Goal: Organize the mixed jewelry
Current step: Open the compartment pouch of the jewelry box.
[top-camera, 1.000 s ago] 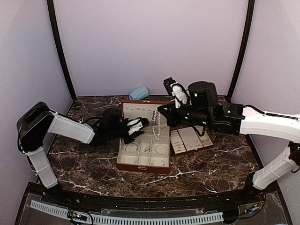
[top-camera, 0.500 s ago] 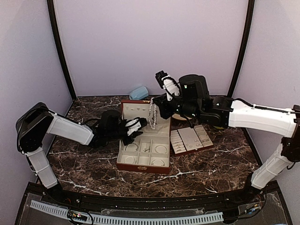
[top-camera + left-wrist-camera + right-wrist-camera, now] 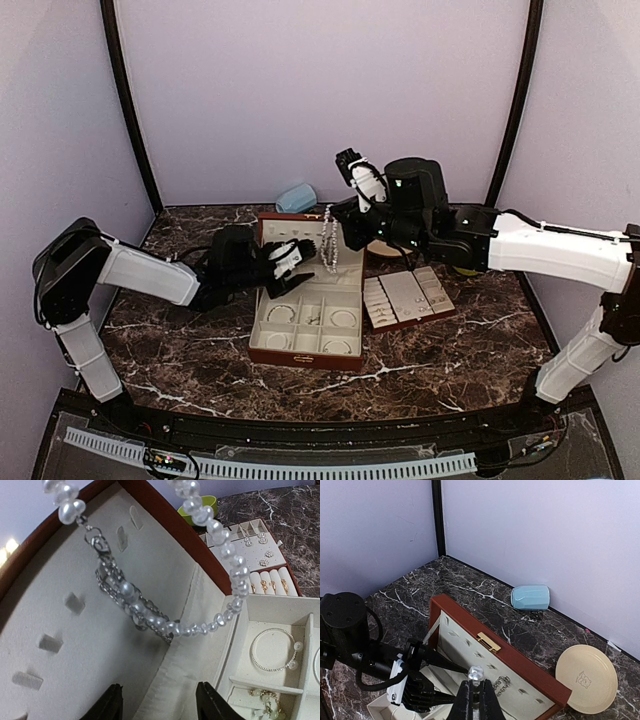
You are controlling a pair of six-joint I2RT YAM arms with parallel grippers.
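A strand of white pearl beads hangs from my right gripper, which is shut on its top bead above the open red-brown box. In the left wrist view the strand droops as a loop in front of the cream lid, its clasp at the upper left. A silvery chain lies against the lid behind it. My left gripper is open just below the loop, with nothing between its fingers. A thin bracelet rests in a box compartment.
A cream slotted tray with small earrings sits right of the box. A pale blue cup lies near the back wall. A cream plate lies behind the box on the right.
My right gripper has carried the strand left and up, over the box lid. My left gripper has opened and lifted slightly toward the hanging loop.
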